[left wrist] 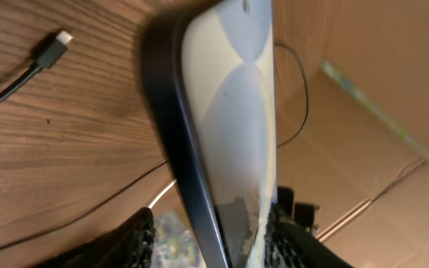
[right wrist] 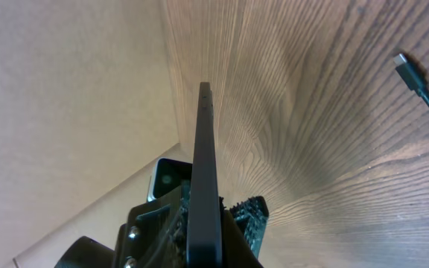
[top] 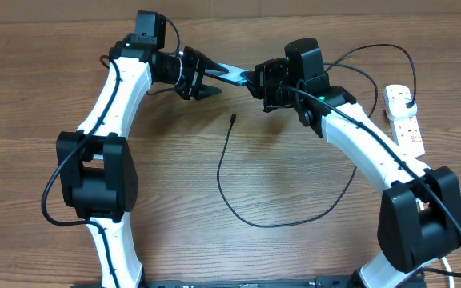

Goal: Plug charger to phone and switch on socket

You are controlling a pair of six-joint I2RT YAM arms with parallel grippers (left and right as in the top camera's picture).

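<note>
The phone point(top: 230, 72) hangs in the air between my two grippers at the back of the table. My right gripper point(top: 261, 84) is shut on one end of it; in the right wrist view the phone point(right wrist: 205, 164) shows edge-on, clamped between the fingers point(right wrist: 222, 216). My left gripper point(top: 201, 77) is open around the other end. In the left wrist view the phone point(left wrist: 229, 112) rests against one finger, with a gap to the other. The charger cable point(top: 222, 176) lies looped on the table, its connector tip point(top: 234, 118) free and below the phone. The socket point(top: 402, 120) lies at the far right.
The connector tip also shows in the left wrist view point(left wrist: 62, 39) and the right wrist view point(right wrist: 402, 61). A black plug point(top: 407, 98) sits in the socket's far end. A cardboard wall point(left wrist: 363, 112) stands behind the table's back edge.
</note>
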